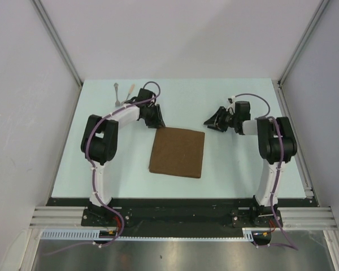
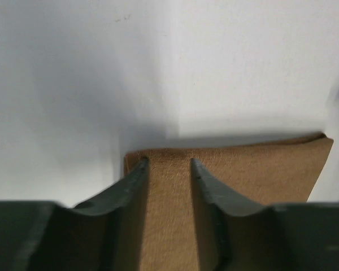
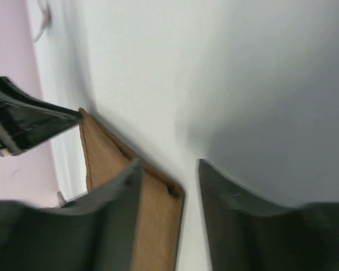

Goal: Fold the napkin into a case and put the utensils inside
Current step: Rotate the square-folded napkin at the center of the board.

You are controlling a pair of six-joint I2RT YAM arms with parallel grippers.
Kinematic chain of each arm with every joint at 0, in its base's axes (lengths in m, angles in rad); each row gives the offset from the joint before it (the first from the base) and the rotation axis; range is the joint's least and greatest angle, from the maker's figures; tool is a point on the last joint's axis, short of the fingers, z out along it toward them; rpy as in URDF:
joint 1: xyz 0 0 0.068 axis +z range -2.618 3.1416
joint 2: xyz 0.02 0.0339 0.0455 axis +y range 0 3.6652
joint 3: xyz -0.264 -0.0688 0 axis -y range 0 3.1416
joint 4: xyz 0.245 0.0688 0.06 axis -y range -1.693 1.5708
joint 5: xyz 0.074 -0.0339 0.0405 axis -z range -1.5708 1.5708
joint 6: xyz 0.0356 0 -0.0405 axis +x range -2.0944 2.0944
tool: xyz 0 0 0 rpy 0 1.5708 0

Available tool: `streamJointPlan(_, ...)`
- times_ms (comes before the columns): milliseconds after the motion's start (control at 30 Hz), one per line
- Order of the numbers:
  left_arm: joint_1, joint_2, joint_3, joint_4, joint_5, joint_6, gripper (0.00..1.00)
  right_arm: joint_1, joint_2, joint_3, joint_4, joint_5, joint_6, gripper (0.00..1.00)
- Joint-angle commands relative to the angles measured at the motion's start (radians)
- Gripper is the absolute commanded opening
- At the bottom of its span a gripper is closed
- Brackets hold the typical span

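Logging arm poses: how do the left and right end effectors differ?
The left end effector sits at the napkin's far-left corner; the right end effector hangs off the napkin, beside its far-right corner. The left wrist view shows napkin between the fingers; the right wrist view shows mostly bare table. Both are open, holding nothing.

The napkin (image 1: 177,152) is made of matt, finely grained brown cloth. The table (image 1: 231,164) is finished smooth. The left gripper (image 2: 169,162) is moulded in dark plastic.
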Motion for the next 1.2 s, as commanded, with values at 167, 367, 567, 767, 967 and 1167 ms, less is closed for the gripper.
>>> streamJointPlan(167,0.007,-0.353,-0.051,-0.071,-0.072,0.068,0.75,0.052,-0.377,-0.121,-0.424,0.203,-0.155,0.79)
streamJointPlan(367,0.007,-0.513,-0.262,-0.017,0.018,0.047,0.7,0.17,-0.547,-0.285,-0.43,0.218,-0.086,0.81)
streamJointPlan(567,-0.039,-0.685,-0.468,0.042,0.087,0.014,0.69,0.27,-0.659,-0.457,-0.383,0.255,-0.006,0.75)
streamJointPlan(767,-0.076,-0.713,-0.523,0.06,0.09,0.008,0.69,0.379,-0.679,-0.531,-0.335,0.304,0.064,0.63)
streamJointPlan(967,-0.088,-0.74,-0.523,0.054,0.081,0.011,0.68,0.475,-0.676,-0.597,-0.28,0.35,0.142,0.54)
streamJointPlan(1167,-0.088,-0.777,-0.523,0.04,0.077,0.019,0.68,0.483,-0.688,-0.658,-0.265,0.364,0.196,0.38)
